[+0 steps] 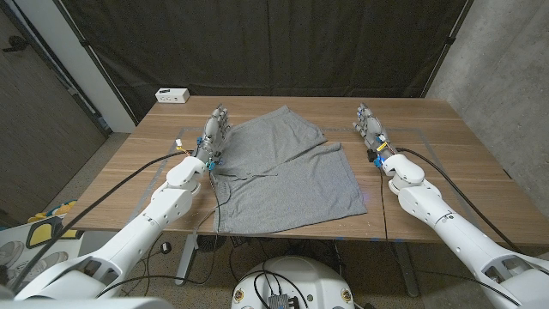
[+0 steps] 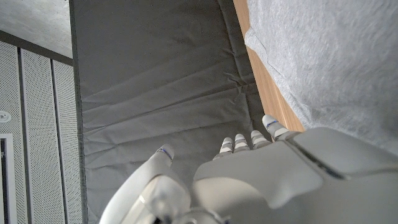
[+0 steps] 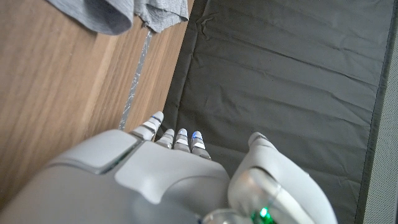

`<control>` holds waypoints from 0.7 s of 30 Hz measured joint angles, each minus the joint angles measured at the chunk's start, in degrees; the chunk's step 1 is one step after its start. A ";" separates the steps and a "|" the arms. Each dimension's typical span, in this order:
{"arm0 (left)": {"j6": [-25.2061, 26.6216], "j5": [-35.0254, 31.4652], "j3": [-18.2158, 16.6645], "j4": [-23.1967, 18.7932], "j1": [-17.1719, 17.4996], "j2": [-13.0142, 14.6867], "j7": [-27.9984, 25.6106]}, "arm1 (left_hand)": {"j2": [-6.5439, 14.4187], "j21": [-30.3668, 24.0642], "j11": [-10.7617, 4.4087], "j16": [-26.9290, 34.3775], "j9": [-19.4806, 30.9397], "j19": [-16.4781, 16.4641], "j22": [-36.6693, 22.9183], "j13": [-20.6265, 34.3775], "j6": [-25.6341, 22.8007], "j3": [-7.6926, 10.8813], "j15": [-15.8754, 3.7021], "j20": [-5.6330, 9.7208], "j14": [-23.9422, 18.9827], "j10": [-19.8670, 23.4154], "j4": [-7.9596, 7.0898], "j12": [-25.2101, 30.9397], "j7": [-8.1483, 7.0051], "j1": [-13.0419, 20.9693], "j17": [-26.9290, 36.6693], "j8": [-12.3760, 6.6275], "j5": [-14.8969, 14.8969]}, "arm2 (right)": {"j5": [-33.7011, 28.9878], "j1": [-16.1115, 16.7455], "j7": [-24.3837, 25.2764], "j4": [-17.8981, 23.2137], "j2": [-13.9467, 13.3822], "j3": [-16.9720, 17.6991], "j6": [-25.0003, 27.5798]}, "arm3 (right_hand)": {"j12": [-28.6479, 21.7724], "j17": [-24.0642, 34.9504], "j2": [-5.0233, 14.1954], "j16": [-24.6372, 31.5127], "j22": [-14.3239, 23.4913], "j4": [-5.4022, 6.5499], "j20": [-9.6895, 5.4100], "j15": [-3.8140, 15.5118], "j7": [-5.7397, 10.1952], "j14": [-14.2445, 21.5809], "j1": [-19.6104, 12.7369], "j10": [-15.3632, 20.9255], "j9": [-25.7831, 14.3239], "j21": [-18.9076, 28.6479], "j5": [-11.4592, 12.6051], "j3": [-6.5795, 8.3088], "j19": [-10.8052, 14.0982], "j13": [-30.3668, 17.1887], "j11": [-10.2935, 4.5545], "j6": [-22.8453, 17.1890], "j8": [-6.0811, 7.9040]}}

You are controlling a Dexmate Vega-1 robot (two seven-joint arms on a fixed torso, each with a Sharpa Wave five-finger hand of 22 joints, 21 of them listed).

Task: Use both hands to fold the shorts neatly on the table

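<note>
Grey shorts (image 1: 287, 172) lie spread on the wooden table (image 1: 446, 163), waistband toward the near left, legs reaching back and right. My left hand (image 1: 216, 130) hovers at the shorts' left edge, fingers apart and pointing away, holding nothing. My right hand (image 1: 371, 125) hovers above bare wood a little right of the shorts, fingers apart, empty. In the left wrist view the grey cloth (image 2: 336, 56) lies beyond my left hand (image 2: 261, 174). The right wrist view shows a corner of the shorts (image 3: 118, 14) apart from my right hand (image 3: 161, 174).
A small white box (image 1: 172, 95) sits at the table's far left corner. A dark curtain (image 1: 274, 43) hangs behind the table. Cables (image 1: 141, 172) trail along the left arm. Bare wood lies right of the shorts.
</note>
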State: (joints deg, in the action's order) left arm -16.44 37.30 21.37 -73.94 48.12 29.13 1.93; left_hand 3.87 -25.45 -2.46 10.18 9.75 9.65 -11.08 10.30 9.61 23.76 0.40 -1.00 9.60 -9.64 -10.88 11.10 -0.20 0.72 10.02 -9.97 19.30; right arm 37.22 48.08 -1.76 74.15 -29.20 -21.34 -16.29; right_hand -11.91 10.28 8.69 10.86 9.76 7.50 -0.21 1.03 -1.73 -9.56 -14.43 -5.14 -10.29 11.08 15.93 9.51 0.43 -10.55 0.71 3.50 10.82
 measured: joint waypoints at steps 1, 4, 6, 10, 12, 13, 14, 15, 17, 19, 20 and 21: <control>0.02 0.00 0.03 0.06 -0.01 -0.02 0.02 | 0.00 0.00 0.00 0.11 0.00 0.00 0.00 0.00 0.00 0.00 0.00 0.00 0.00 0.00 0.00 0.00 0.00 0.00 0.00 0.00 0.00 | -0.05 0.00 0.00 0.00 -0.01 -0.02 0.05 | 0.00 0.00 0.00 0.00 0.00 0.00 0.00 0.00 0.00 0.00 0.00 0.00 -0.01 0.00 0.00 0.00 0.00 0.00 0.00 0.00 0.00; 0.05 0.00 0.14 0.21 -0.04 -0.05 0.06 | 0.13 0.00 0.00 0.26 0.00 0.16 0.00 0.00 0.03 0.24 0.22 -0.16 0.22 0.00 0.25 0.16 -0.03 0.13 0.00 -0.19 0.00 | -0.37 0.00 0.19 0.06 -0.26 -0.10 0.14 | 0.00 0.00 -0.23 0.08 0.00 -0.88 0.85 -0.88 -0.01 0.06 -1.33 0.53 -0.01 0.15 0.00 0.89 0.85 0.00 0.53 -0.01 0.01; 0.07 -0.01 0.29 0.26 -0.07 -0.05 0.08 | 0.84 0.00 -0.31 0.63 0.00 0.28 0.10 0.00 0.30 0.41 1.05 -1.21 0.33 -0.31 1.99 1.01 -0.99 1.68 -0.10 -1.06 -0.07 | -1.10 0.00 0.73 0.06 -0.26 -0.10 0.25 | 0.00 -0.10 -0.17 0.45 0.00 -2.01 1.67 -1.69 -0.24 0.88 -2.80 1.28 0.00 0.44 0.00 1.66 1.67 0.00 1.27 -0.44 0.22; -0.78 -2.05 0.78 -0.01 -0.06 0.22 -1.05 | 2.37 0.00 0.82 0.64 -0.01 0.19 0.43 0.00 0.20 1.01 2.44 -3.16 0.23 -0.30 5.34 1.84 -2.90 5.40 -0.43 -1.50 -1.57 | -2.94 0.37 2.08 1.54 -1.53 -0.45 0.95 | 0.00 -0.17 -0.14 0.45 0.00 -4.09 1.97 -2.33 0.68 1.83 -5.29 1.99 0.00 0.44 0.00 2.94 2.58 0.00 1.98 -1.94 0.63; -0.78 -2.05 1.00 -0.57 0.01 0.55 -1.05 | 2.42 0.00 1.55 0.64 -0.01 0.20 0.43 0.00 0.28 1.22 2.61 -4.67 0.29 -0.08 6.50 2.00 -3.42 6.77 -0.43 -1.50 -2.24 | -3.91 0.37 2.71 1.54 -1.53 -0.45 1.39 | 0.00 -0.17 -0.32 0.45 -0.01 -4.87 2.36 -2.36 0.59 2.40 -5.93 2.08 0.00 0.44 -0.23 3.29 2.97 0.01 2.07 -2.30 0.63; -1.26 -4.60 1.17 -0.99 0.09 0.81 -2.97 | 2.22 0.00 1.60 0.83 -0.01 0.21 0.43 0.00 0.20 1.29 2.93 -5.22 0.18 -0.05 6.91 2.05 -3.51 7.11 -0.43 -1.50 -2.53 | -4.52 0.63 3.09 2.97 -2.68 -0.77 1.73 | 0.00 -0.17 -0.24 0.45 -0.01 -5.07 2.37 -2.36 0.72 2.40 -6.11 2.08 0.00 0.44 -0.25 3.48 2.97 0.01 2.07 -2.61 0.63; -1.38 -6.92 1.50 -1.78 0.30 1.28 -4.64 | 2.22 0.00 1.88 0.84 -0.01 0.18 0.43 0.00 0.19 1.48 3.02 -5.80 0.27 -0.19 7.15 2.05 -3.51 7.16 -0.40 -1.50 -2.78 | -5.55 0.83 3.72 4.11 -3.59 -1.04 2.28 | 0.00 -0.17 -0.40 0.45 -0.01 -5.22 2.49 -2.49 0.89 2.54 -6.29 2.29 0.00 0.44 -0.25 3.63 3.10 0.01 2.28 -2.78 0.63; -1.38 -6.92 1.56 -1.94 0.34 1.37 -4.64 | 2.19 0.00 2.18 0.84 -0.01 0.19 0.43 -0.01 0.19 1.51 3.02 -5.98 0.27 -0.29 7.47 2.05 -3.51 7.81 -0.35 -1.50 -3.00 | -5.80 0.83 3.89 4.11 -3.59 -1.04 2.43 | 0.00 -0.16 -0.45 0.45 -0.01 -5.25 2.57 -2.78 0.92 2.83 -6.34 2.53 0.00 0.44 -0.46 3.66 3.18 0.01 2.24 -2.80 0.63; -1.38 -9.88 2.08 -3.44 0.70 2.17 -6.85 | 2.11 0.00 2.27 0.84 -0.01 0.19 0.43 0.21 0.19 1.51 3.13 -6.42 0.16 -0.18 7.84 2.28 -3.51 8.07 -0.27 -1.50 -3.41 | -7.56 1.06 4.88 5.53 -4.77 -1.34 3.34 | 0.00 -0.16 -0.47 0.45 -0.01 -5.86 2.60 -2.76 1.12 3.24 -7.10 2.70 0.00 0.44 -0.46 3.81 3.20 0.01 2.06 -3.00 0.85; -1.29 -12.37 2.42 -4.55 0.94 2.73 -8.59 | 2.09 0.00 2.48 1.08 -0.01 0.18 0.32 0.25 0.19 1.66 3.43 -6.80 0.29 -0.40 8.29 2.28 -3.50 8.51 -0.27 -1.50 -3.80 | -8.82 1.26 5.60 6.68 -5.69 -1.60 3.94 | 0.00 -0.16 -0.46 0.45 -0.01 -6.03 2.88 -2.68 1.12 3.33 -7.09 2.91 0.00 0.44 -0.68 3.98 3.48 0.01 2.27 -3.00 0.85; -1.11 -13.55 2.52 -4.86 1.03 2.88 -9.43 | 2.16 0.00 2.48 1.08 -0.01 0.23 0.27 0.25 0.19 1.58 3.52 -7.17 0.38 -0.40 8.37 2.28 -3.50 8.84 -0.27 -1.50 -3.85 | -9.19 1.37 5.80 7.22 -6.15 -1.70 4.12 | 0.00 -0.16 -0.45 0.45 -0.01 -6.18 2.88 -2.68 1.14 3.33 -7.26 3.01 0.00 0.44 -0.68 4.13 3.48 0.01 2.37 -3.02 0.85; -0.92 -14.50 2.78 -5.81 1.26 3.36 -10.09 | 2.16 0.00 2.50 1.08 -0.01 0.13 0.27 0.25 0.19 1.71 3.56 -7.46 0.34 -0.38 8.51 2.28 -3.51 8.84 -0.27 -1.50 -3.85 | -10.46 1.44 6.45 7.70 -6.53 -1.80 4.74 | 0.00 -0.16 -0.45 0.45 -0.01 -6.28 2.90 -2.79 1.21 3.58 -7.68 3.18 0.00 0.44 -0.68 4.15 3.50 0.01 2.20 -3.34 0.85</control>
State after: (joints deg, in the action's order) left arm -17.36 22.81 24.15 -79.75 49.38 32.50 -8.16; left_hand 6.04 -25.45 0.04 11.27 9.74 9.78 -10.81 10.55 9.80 25.48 3.95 -8.46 9.95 -10.02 -2.37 13.38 -3.70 9.56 9.75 -11.47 15.44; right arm 26.76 49.52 4.69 81.86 -35.73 -23.14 -11.55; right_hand -11.91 10.12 8.24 11.30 9.75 1.22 2.69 -1.75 -0.52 -5.98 -22.12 -1.96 -10.29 11.52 15.25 13.66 3.93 -10.54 2.91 0.16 11.67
